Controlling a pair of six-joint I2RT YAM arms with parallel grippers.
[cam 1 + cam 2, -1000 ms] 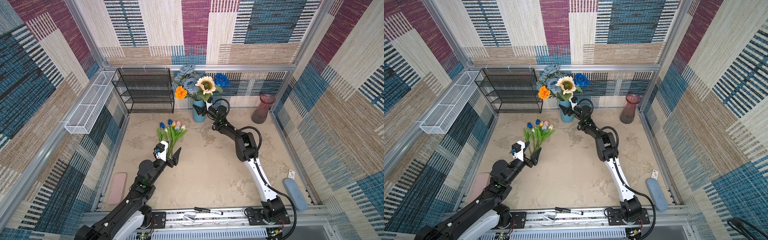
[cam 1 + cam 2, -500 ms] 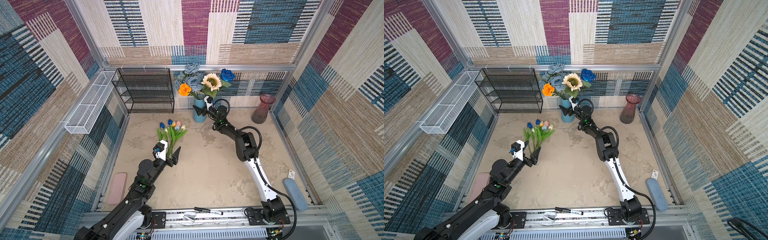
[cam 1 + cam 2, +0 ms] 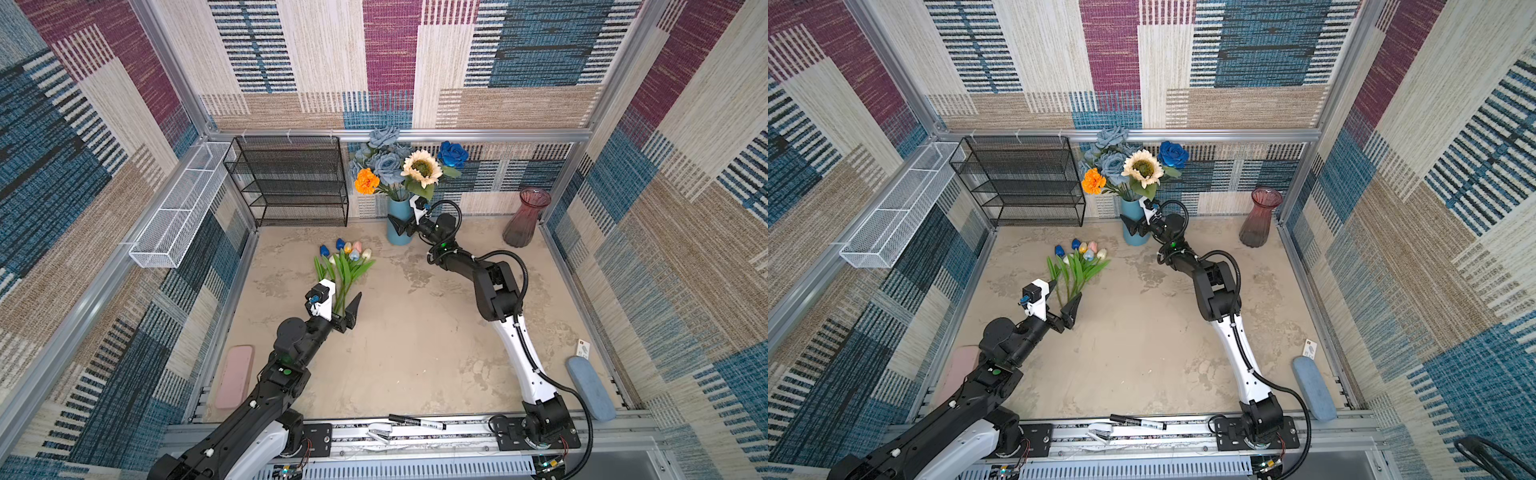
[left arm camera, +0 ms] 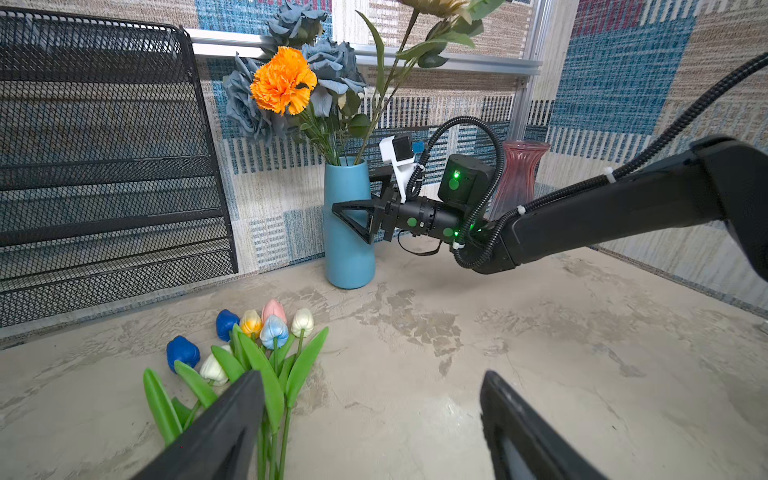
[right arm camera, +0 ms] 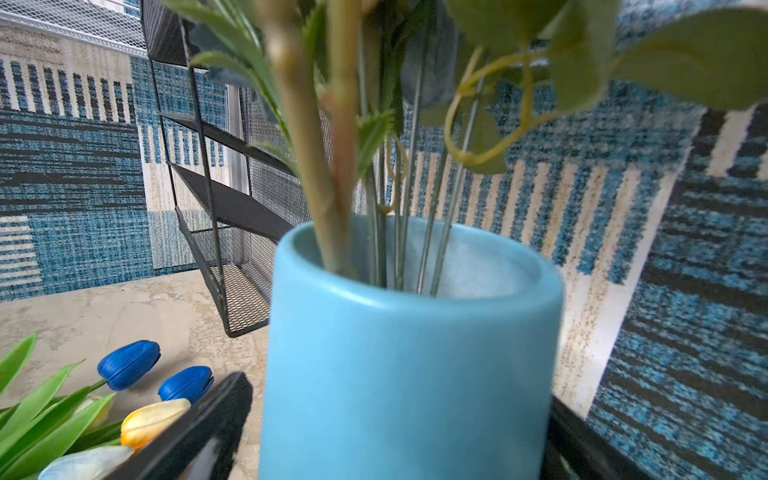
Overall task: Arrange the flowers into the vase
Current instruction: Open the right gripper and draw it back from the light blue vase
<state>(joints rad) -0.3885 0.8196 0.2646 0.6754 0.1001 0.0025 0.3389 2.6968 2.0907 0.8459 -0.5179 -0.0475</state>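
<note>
By back wall, R pincer [image 3: 401, 218] gapes astride smooth cylindrical blue vase [image 3: 399, 240]; L pincer [image 3: 1067, 289] wide, empty, over glossy tulips [image 3: 1077, 266].

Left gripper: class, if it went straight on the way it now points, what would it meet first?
Can't be told: the left gripper has its jaws open, but its height above the tulips is unclear.

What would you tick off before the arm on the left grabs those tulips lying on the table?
1. The left pincer is open: ok.
2. Stems of the tulips lie between its jaws: not yet.
3. The blue vase stands upright: ok.
4. The right pincer is open, astride the vase: ok.
5. Room in the vase mouth for more stems: ok.
6. Vase steady without support: cannot tell.
</note>
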